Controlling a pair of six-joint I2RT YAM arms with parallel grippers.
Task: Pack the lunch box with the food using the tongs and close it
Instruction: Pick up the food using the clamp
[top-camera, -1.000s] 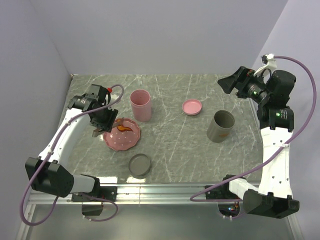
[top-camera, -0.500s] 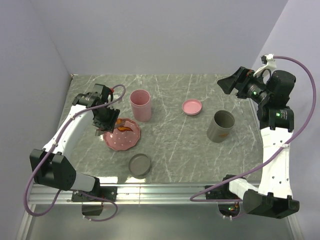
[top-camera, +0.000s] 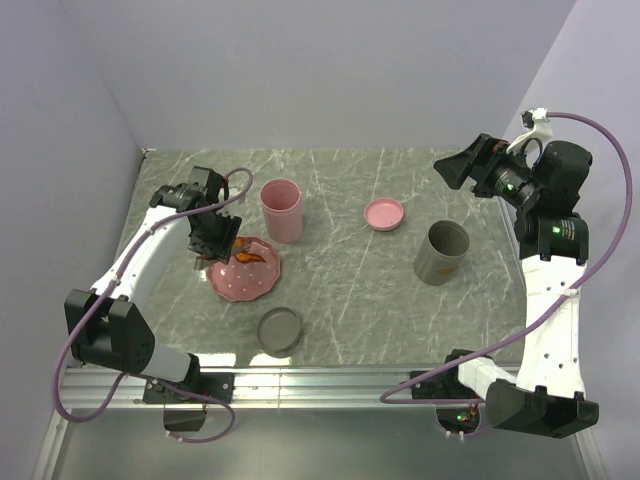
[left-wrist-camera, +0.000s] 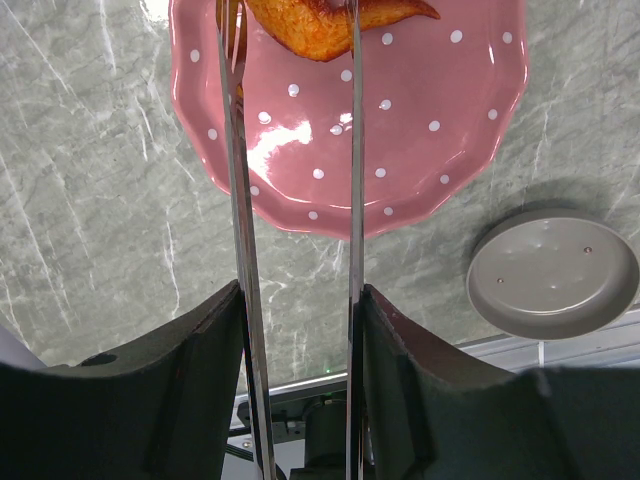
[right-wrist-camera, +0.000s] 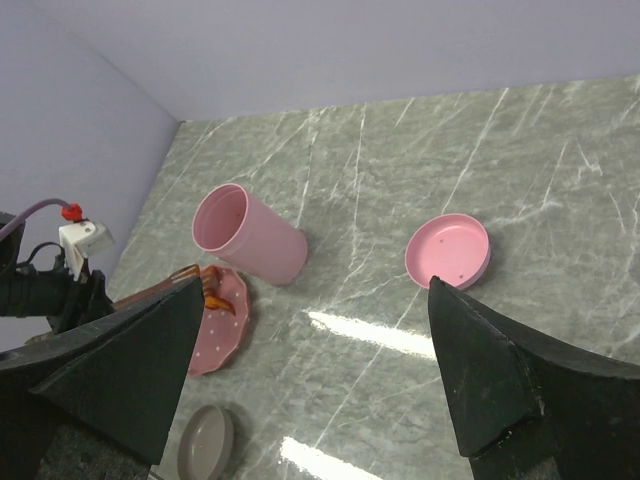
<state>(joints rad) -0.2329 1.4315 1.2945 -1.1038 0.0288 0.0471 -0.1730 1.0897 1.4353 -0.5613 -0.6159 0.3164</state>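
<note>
My left gripper is part closed on the tongs, pressing on both silvery arms. The tong tips reach over the pink dotted plate and straddle the curved orange-red food strip, whose end lies outside the right arm. Two open tubs stand on the table, a pink one and a grey one. I cannot tell which of them is the lunch box. My right gripper hangs open and empty, high at the back right.
A pink lid lies between the two tubs. A grey lid lies near the table's front edge, just right of the plate. Walls close the left, back and right sides.
The left arm has drawn its elbow in, and its gripper has edged slightly to the right, with the tongs still over the plate. The right arm has not moved.
</note>
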